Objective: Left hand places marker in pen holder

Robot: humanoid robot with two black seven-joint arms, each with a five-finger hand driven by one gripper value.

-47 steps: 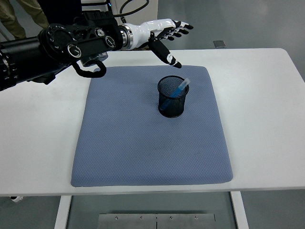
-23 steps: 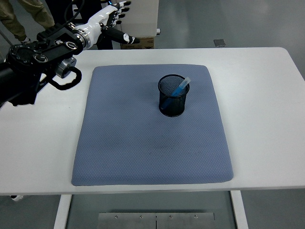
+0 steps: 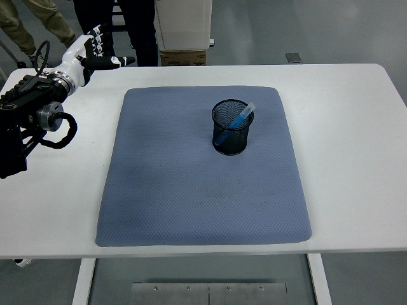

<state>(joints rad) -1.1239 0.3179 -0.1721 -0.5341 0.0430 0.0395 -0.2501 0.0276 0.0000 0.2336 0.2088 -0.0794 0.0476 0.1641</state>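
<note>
A: Marker (image 3: pixel 240 116), where does it sit?

B: Inside the pen holder (image 3: pixel 231 128), leaning to the right, its pale cap end poking above the rim and its blue barrel showing through the black mesh.

A: Start from the near side, then. What lies closest?

B: The near edge of the white surface (image 3: pixel 356 190), bare on both flanks. On it rests a blue-grey mat (image 3: pixel 191 190), roughly square with rounded corners, its near edge close to the surface's near edge.

A: And the holder on that mat?

B: Upright, in the mat's far half and a little right of its middle. Nothing else touches it.

A: The left hand?

B: The left hand (image 3: pixel 89 49) is well apart from the holder, up at the far left corner of the surface. The black arm comes in from the left edge, with a looped black cable beside the wrist. The black fingers (image 3: pixel 102 60) are extended and loosely spread, with white markings, and they hold nothing.

A: The right arm?

B: Out of the picture.

A: Anything further back?

B: Beyond the far edge stands a cardboard box (image 3: pixel 183 57) below a white cabinet, and the legs of people (image 3: pixel 140 32) show at the top left on the grey floor.
</note>
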